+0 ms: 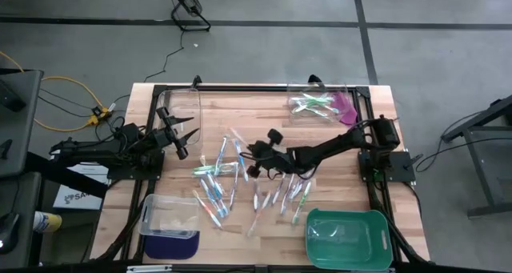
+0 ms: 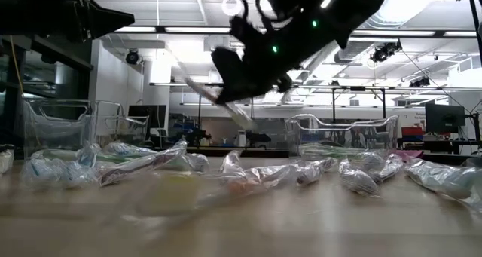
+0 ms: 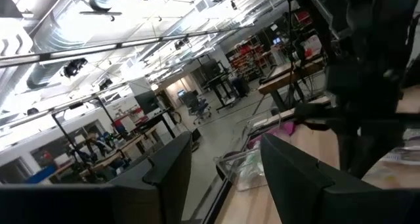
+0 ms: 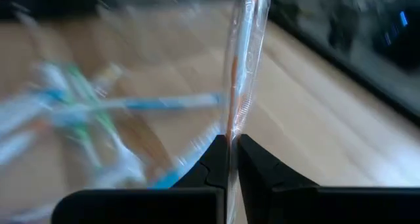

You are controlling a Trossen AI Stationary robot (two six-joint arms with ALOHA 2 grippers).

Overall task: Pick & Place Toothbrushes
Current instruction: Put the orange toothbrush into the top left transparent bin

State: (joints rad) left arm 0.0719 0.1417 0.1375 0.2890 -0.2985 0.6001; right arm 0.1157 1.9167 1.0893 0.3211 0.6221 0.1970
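Observation:
Several wrapped toothbrushes in blue, green and orange lie scattered on the middle of the wooden table. My right gripper reaches over the pile from the table's right and is shut on one orange-handled toothbrush in a clear wrapper. In the low view that toothbrush slants below the gripper, clear of the table. My left gripper waits open at the table's left, raised, with nothing between its fingers. My right gripper pinches the orange toothbrush's wrapper and handle between its two fingertips. The toothbrush sticks out to both sides of the fingertips, crosswise to the fingers. It is lifted clear of the table and hangs tilted, above the other toothbrushes.
A clear bin at the far right holds a few toothbrushes and stands partly on a pink piece. An empty-looking clear bin stands at the far left. Another clear bin on a blue lid sits near left, and a green tray near right.

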